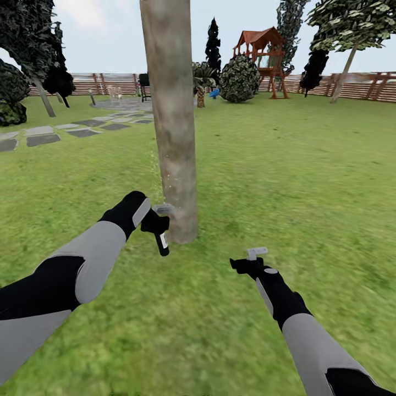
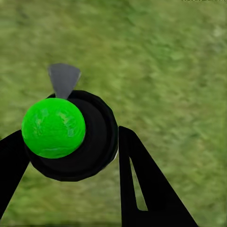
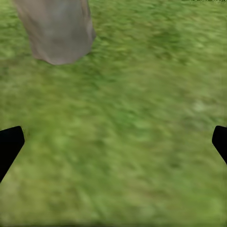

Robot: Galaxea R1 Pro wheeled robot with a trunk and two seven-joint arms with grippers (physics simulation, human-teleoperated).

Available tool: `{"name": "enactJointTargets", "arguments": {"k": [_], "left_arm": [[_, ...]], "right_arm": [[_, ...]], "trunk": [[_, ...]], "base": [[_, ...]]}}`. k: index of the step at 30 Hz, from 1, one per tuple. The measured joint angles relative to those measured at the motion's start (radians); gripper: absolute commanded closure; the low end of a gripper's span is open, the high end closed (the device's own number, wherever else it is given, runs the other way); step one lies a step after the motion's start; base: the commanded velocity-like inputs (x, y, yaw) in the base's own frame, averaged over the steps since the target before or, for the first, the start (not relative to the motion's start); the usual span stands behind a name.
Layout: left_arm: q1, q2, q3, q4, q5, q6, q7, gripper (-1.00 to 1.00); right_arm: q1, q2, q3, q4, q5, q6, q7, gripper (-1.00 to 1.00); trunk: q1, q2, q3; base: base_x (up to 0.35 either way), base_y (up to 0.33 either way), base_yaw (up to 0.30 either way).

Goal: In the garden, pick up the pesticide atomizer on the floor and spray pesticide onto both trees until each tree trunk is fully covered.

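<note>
Clamped in the left gripper (image 1: 157, 223): the small black pesticide atomizer (image 1: 161, 240) with its white patch, just beside the base of the thick, mottled beige-grey tree trunk (image 1: 171, 121). Spread wide over blurry green lawn (image 1: 286, 176), well apart from that trunk: the right gripper (image 1: 254, 258).

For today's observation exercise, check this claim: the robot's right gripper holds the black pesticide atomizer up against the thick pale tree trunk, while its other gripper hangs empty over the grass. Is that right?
Not quite: the arms are swapped. The head view shows the left gripper holding the pesticide atomizer against the tree trunk, and the left wrist view shows it between the fingers. The right gripper is the empty one over the grass.
</note>
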Motion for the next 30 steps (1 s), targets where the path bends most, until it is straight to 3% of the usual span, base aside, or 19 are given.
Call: {"name": "enactJointTargets", "arguments": {"k": [6,16,30], "left_arm": [[0.002,0.000,0.000,0.006,-0.001,-0.002,0.002,1.00],[0.019,-0.001,-0.001,0.010,-0.001,-0.004,0.005,1.00],[0.036,0.000,-0.002,0.009,-0.005,-0.004,0.008,1.00]], "right_arm": [[0.000,0.000,0.000,0.000,0.000,0.000,0.000,-1.00],[0.000,0.000,0.000,0.000,-0.001,0.000,0.000,-1.00],[0.000,0.000,0.001,0.000,0.000,0.001,0.000,-1.00]], "trunk": [[0.000,0.000,0.000],[0.000,0.000,0.000],[0.000,0.000,0.000]], "base": [[0.033,-0.270,0.240],[0.170,-0.247,0.030],[0.051,-0.264,0.216]]}}
